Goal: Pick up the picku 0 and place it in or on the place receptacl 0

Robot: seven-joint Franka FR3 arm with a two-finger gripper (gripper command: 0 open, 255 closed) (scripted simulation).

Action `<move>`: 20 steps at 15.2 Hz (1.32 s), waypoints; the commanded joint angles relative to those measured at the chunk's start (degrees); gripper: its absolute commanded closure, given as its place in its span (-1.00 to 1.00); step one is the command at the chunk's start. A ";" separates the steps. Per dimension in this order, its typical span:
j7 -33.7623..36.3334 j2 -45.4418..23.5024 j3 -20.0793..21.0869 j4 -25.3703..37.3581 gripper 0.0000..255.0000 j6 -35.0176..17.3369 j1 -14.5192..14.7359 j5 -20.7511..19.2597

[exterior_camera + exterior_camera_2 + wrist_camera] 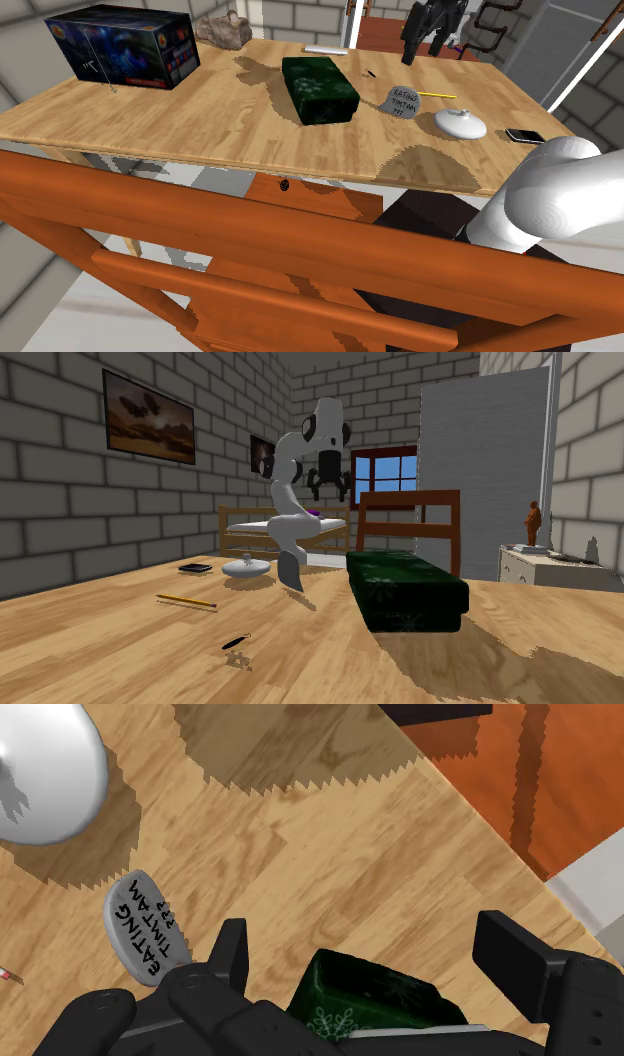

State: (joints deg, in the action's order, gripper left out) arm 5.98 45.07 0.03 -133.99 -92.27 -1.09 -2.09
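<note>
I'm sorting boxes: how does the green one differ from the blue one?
The green box is dark green and low, lying mid-table; the blue box carries bright printed graphics, stands taller and sits at the table's corner on the shoulder view's left. Both are rectangular and rest on the wooden table.

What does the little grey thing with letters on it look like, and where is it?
Look at the big wooden table and find the dark green box near its middle. Between that box and the round white dish lies a small flat grey slab. Unlike them, it is rounded at one end and has black letters on it.
</note>
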 commanded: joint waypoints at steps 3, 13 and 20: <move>-3.93 2.29 -3.09 -4.01 -1.00 -4.76 -0.26 -1.27; -25.28 3.71 -22.41 -16.50 -1.00 -30.35 -0.45 -5.97; -40.14 -3.09 -37.57 -17.09 -1.00 -45.55 5.57 -4.22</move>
State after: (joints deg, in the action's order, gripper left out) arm -32.85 43.10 -36.06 -150.87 -135.76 3.50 -6.65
